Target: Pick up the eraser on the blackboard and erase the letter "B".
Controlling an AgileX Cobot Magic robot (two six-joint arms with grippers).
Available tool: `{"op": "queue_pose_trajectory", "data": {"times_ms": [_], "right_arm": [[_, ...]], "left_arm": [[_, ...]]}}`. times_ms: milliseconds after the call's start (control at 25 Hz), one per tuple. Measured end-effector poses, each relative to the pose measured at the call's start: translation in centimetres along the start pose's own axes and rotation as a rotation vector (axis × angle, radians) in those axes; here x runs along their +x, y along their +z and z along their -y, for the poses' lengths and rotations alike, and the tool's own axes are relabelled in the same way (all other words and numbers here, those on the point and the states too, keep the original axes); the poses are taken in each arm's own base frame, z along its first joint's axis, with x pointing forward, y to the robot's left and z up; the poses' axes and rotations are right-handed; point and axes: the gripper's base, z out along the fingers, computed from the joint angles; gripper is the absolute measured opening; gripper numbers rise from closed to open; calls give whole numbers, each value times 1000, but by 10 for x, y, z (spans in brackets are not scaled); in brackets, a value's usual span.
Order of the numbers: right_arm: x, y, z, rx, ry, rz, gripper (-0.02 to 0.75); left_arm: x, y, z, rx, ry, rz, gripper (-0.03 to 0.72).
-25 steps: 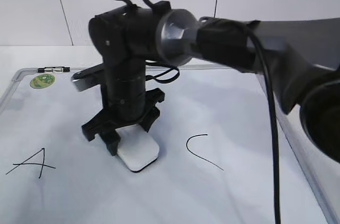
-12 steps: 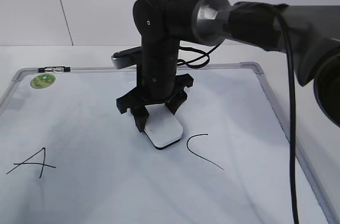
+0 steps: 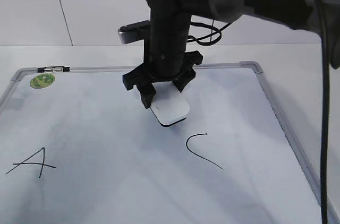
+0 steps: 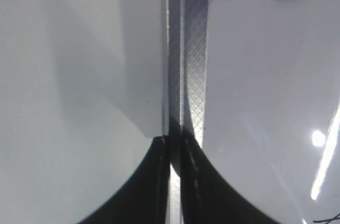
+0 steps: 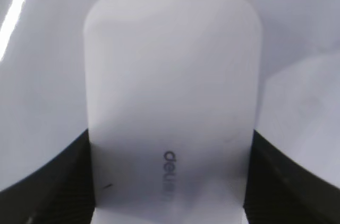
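Note:
My right gripper points straight down over the middle of the blackboard and is shut on the eraser, a white rounded block. The right wrist view shows the eraser filling the gap between the two black fingers, with grey lettering on its top. It is low over the white surface, a little behind the "C". The letter "B" is not in view anywhere on the board. My left gripper is shut with nothing in it, above the board's silver frame.
A slanted black "A" is at the front left of the board. A round green sticker and a small marker clip sit at the far left corner. The right arm's cable hangs along the right side.
My right gripper has carried the eraser to the right and towards the far side of the board, from between the "A" and the "C" to just behind the "C". The left gripper has not visibly moved.

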Motion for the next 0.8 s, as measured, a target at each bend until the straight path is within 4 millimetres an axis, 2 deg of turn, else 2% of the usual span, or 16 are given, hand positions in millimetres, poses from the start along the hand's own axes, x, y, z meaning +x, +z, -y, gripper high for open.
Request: {"op": "queue_pose_trajectory", "data": {"times_ms": [160,360,640,800], "right_arm": [[4,-21,4,27,1,34,522],[27,-36,17,91,30,6,522],[68,-55,61,122,202,-46,522],[91,-60,86,140,291,-78,522]], "left_arm": [[0,0,0,1,0,-3,17],[0,0,0,1,0,-3,17],[1,0,0,1,0,-6,17],[1,0,0,2,0,-8,17]]}}
